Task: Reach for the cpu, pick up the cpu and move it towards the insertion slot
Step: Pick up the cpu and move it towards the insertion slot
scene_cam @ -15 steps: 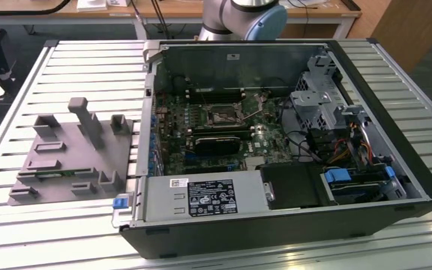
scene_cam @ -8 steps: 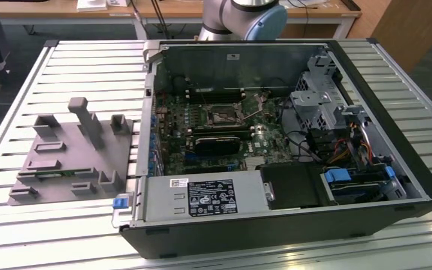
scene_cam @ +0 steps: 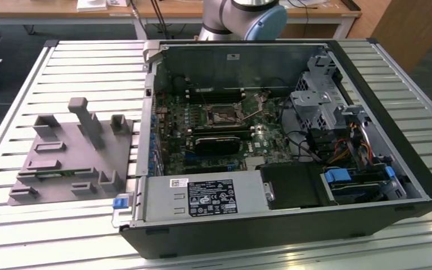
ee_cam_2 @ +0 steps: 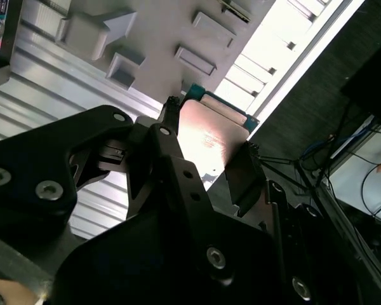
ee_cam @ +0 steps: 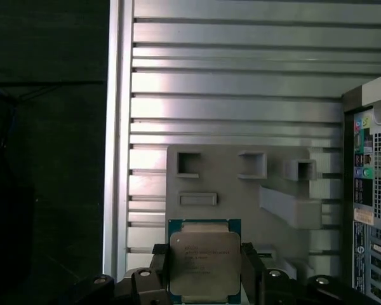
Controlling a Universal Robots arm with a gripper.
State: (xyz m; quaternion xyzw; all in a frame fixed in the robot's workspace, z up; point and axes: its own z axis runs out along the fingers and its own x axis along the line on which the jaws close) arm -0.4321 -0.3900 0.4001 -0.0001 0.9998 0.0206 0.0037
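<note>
Jaws clamped on the cpu [ee_cam: 204, 264], held above the grey fixture [ee_cam: 241, 203] on the slatted worktop [ee_cam: 228, 82]; slot [scene_cam: 222, 115] well apart, inside the case [scene_cam: 276, 233].

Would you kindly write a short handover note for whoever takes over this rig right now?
Gripper: shut on the cpu, clamped by two opposite edges, as both wrist views show.
Cpu: held off the surface, with the grey fixture and the slatted table behind it.
Insertion slot: inside the open computer case, to the exterior view's right of the fixture.
Done: reach and pick-up.
Left: the cpu is not yet at the slot.
</note>
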